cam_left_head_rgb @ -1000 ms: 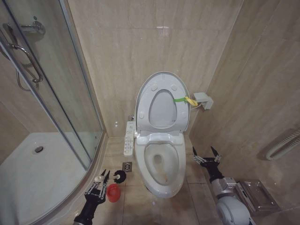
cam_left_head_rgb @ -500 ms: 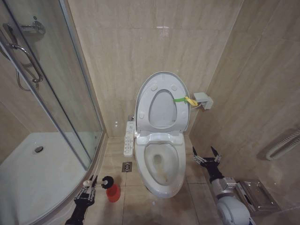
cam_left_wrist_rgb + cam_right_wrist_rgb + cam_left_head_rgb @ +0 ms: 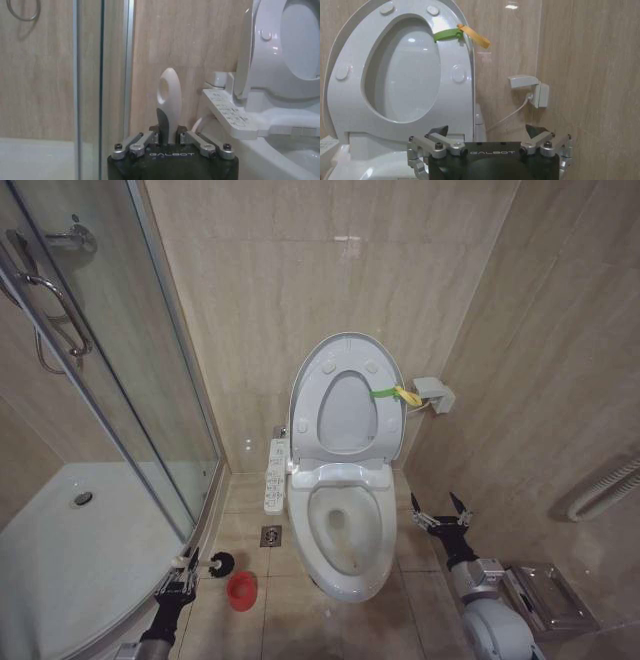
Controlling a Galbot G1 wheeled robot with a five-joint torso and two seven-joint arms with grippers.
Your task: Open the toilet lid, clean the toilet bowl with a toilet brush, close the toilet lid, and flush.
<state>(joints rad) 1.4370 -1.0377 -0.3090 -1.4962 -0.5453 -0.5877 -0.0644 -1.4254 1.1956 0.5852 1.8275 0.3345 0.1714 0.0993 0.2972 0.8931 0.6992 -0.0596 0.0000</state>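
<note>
The brush (image 3: 167, 98) handle's lower end is hidden between the left gripper (image 3: 168, 137) fingers in the left wrist view, and its bristle head falls outside that view. In the head view, the brush (image 3: 220, 561) head is a small dark blob left of the bowl (image 3: 345, 575), too small to make out bristles, and the pale handle is barely discernible at the left gripper (image 3: 186, 569). The left arm is cut off by the bottom edge. The lid (image 3: 390, 71) stands raised behind the bowl, with the seat against it, so the lid's inner face is mostly covered. The bowl lies below the bottom edge of the right wrist view. The button panel (image 3: 275, 473) on the bowl's left side has markings too small to read.
</note>
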